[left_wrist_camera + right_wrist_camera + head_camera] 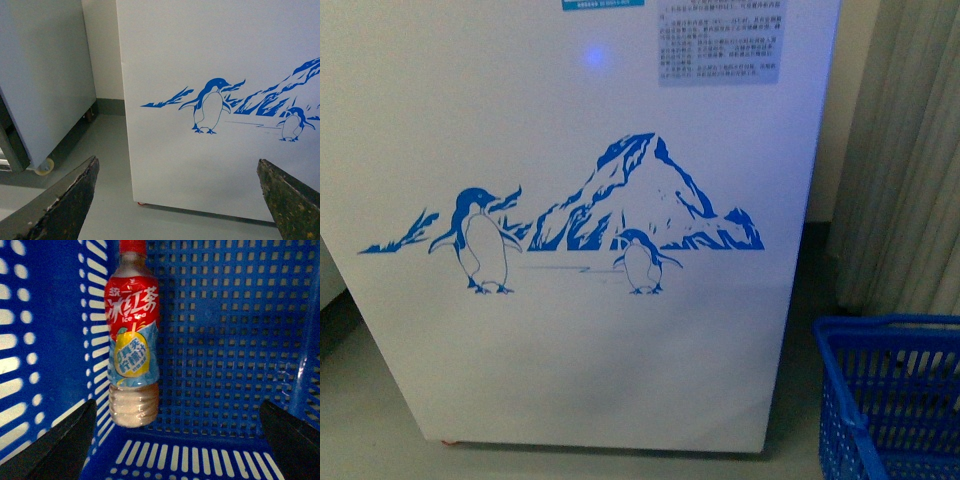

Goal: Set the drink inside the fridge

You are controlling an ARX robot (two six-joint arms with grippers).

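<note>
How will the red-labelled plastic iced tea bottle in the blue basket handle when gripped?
The red-capped plastic iced tea bottle looks full, so probably heavy for its size. Round body: likely rolls if nudged. Glossy label may slip; ribbed section probably grips better.

Fridge (570, 130) front wall blocks everything straight ahead, no way through. My left tool (177, 167), fingers spread wide, faces that wall. A strip of bare floor (102, 145) stays free between fridge and grey cabinet (45, 75) (narrow). My right tool (177, 412), also spread, is inside the blue basket (240, 340): mesh walls around it, bottle (132, 335) close to one wall, the rest is free.
</note>
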